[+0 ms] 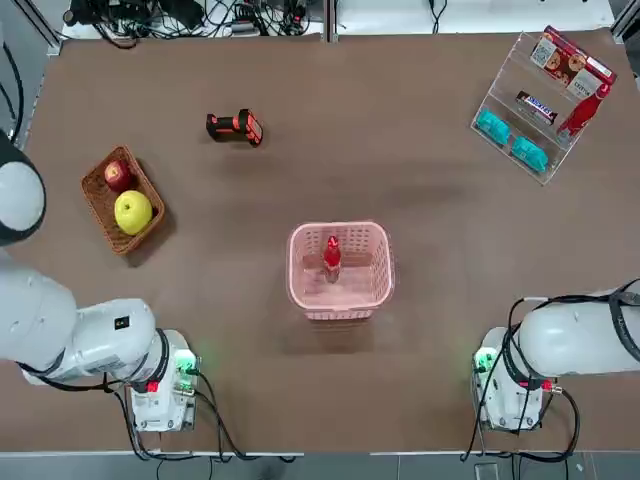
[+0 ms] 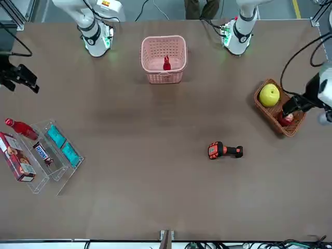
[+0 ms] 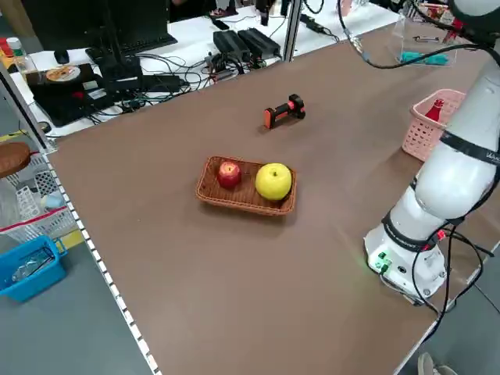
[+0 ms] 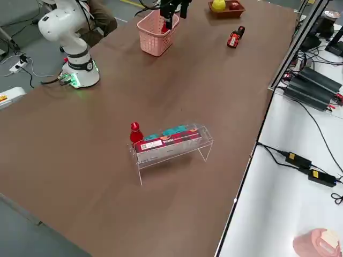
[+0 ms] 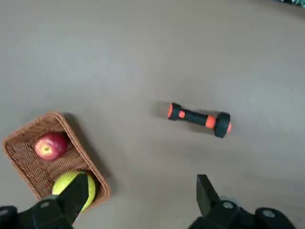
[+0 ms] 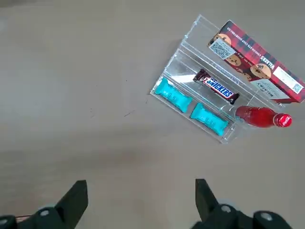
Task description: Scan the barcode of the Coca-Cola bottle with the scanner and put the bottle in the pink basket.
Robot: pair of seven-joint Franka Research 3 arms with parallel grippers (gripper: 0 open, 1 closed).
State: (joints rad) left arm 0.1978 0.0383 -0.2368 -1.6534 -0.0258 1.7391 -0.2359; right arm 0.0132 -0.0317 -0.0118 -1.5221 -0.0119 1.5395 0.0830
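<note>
One red Coca-Cola bottle (image 1: 332,259) sits inside the pink basket (image 1: 308,307); its twin (image 6: 259,116) lies on the clear rack (image 6: 158,95). We could mix them up, or count an unscanned bottle as done. The scanner (image 5: 196,118) lies free; our left gripper (image 5: 142,179), near the fruit basket (image 5: 18,168), and right gripper (image 6: 141,183), rackside, gape empty.

"SNICKERS" on choc bar (image 6: 217,86) wrapper (rest of txt mostly too small).
</note>
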